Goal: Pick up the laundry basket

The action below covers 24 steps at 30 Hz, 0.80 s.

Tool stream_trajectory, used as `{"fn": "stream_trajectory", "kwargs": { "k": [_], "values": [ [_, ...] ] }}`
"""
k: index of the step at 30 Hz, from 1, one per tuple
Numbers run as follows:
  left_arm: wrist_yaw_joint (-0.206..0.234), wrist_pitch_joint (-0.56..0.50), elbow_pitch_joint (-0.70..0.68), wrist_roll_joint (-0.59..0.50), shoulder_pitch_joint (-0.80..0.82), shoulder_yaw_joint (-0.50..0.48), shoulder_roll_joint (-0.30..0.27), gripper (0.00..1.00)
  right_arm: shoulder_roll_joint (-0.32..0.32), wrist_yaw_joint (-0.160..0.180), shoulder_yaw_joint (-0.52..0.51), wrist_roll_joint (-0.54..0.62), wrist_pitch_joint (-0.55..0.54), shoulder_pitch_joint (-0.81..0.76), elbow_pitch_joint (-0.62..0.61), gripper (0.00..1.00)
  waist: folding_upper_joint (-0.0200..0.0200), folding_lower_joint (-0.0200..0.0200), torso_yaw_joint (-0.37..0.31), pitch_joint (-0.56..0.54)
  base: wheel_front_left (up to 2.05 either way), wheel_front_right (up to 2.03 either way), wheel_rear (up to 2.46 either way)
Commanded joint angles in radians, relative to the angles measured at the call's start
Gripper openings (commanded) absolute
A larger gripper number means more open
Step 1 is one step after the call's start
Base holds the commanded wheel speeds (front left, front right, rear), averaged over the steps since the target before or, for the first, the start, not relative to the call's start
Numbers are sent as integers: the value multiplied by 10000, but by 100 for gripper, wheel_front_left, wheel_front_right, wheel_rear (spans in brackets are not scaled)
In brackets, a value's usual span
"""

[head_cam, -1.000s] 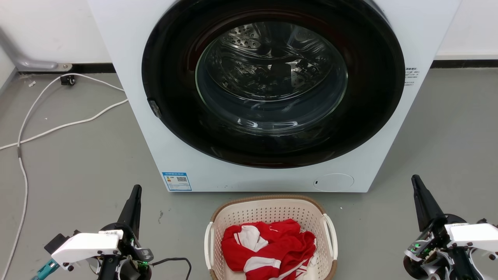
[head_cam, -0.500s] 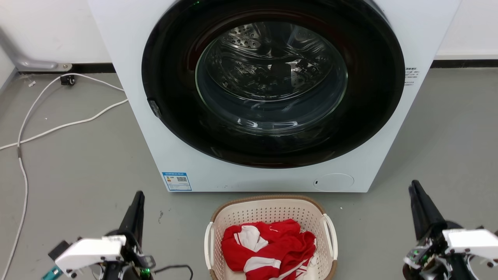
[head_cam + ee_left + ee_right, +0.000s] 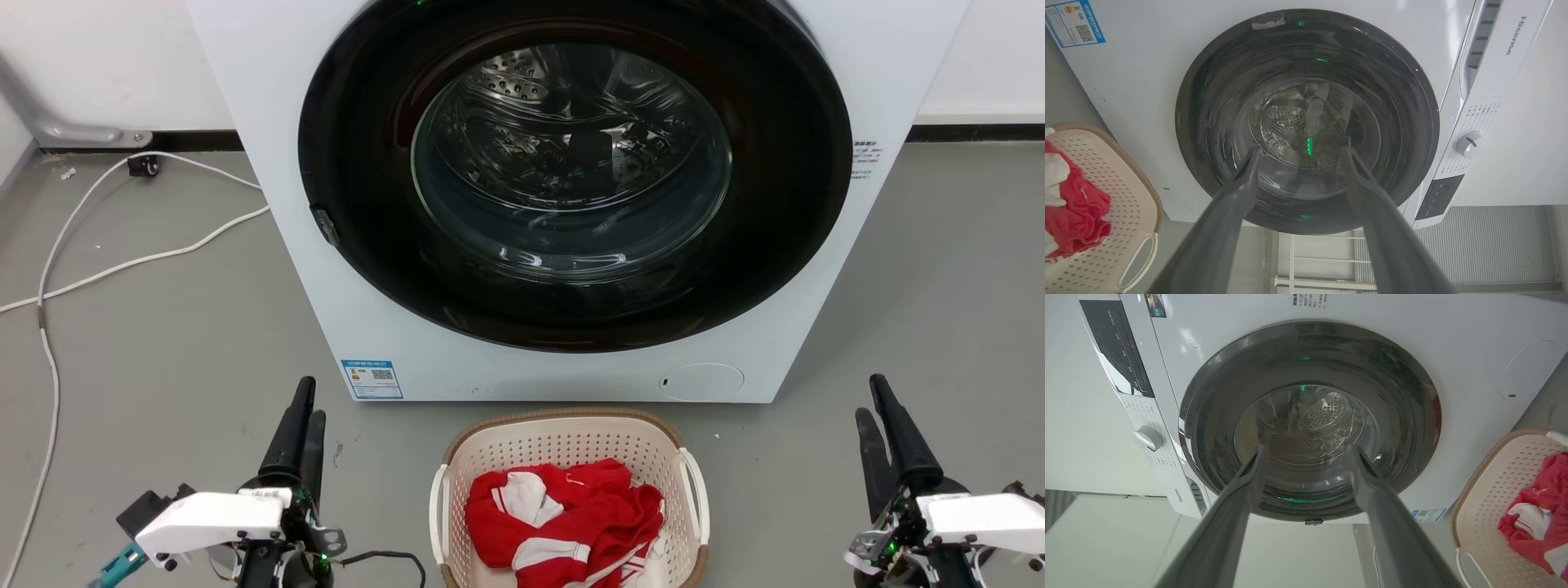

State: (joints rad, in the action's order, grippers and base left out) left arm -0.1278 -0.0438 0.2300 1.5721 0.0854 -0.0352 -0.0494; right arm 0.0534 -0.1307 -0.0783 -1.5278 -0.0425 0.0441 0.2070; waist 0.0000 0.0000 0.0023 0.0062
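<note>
Cream laundry basket (image 3: 563, 415) holding red-and-white garment (image 3: 571, 523), left end effector (image 3: 312, 400) and right end effector (image 3: 868, 397) both spread, empty

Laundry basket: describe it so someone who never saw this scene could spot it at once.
A big white front-loading washing machine stands on the grey floor. Just before its door, low in the head view, sits the laundry basket. It alone is cream, perforated, brown-rimmed, with red-and-white clothing inside.

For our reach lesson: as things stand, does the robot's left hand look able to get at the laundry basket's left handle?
Probably yes: the open left hand stands beside the laundry basket, only floor between it and the left handle. It points at the washing machine, so must turn inward.
</note>
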Motion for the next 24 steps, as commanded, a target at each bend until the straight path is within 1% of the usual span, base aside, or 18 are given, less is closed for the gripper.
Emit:
{"fn": "stream_trajectory", "kwargs": {
  "k": [1, 3, 4, 5, 14, 24],
  "values": [
    [-12, 116, -276, -320, 281, 40, -36, 100, 20, 0, 20, 387, 117, 49, -315, 100, 0, 0, 1, 4, 0, 0, 0],
    [-12, 204, -372, -731, 294, 55, -35, 100, 19, 0, 10, 945, 206, -29, -450, 100, 0, 0, 4, 8, 0, 0, 0],
    [-12, 204, -372, -731, 294, 55, -35, 100, 19, 0, 10, 945, 206, -29, -450, 100, 0, 0, 4, 8, 0, 0, 0],
    [-13, 248, -425, -954, 301, 63, -35, 100, 18, 0, -6, 1235, 248, -70, -510, 100, 0, 0, 6, 9, 0, 0, 0],
    [-3, 618, -682, -3016, 306, 173, -33, 100, 12, 0, 0, 3586, 552, -333, -1009, 100, 0, 0, 25, 15, 0, 0, 0],
    [122, 988, -821, -5473, 408, 621, -30, 100, 6, 0, -54, 5893, 433, -359, -1520, 100, 0, 0, 52, 50, 0, 0, 0]
  ]
}}
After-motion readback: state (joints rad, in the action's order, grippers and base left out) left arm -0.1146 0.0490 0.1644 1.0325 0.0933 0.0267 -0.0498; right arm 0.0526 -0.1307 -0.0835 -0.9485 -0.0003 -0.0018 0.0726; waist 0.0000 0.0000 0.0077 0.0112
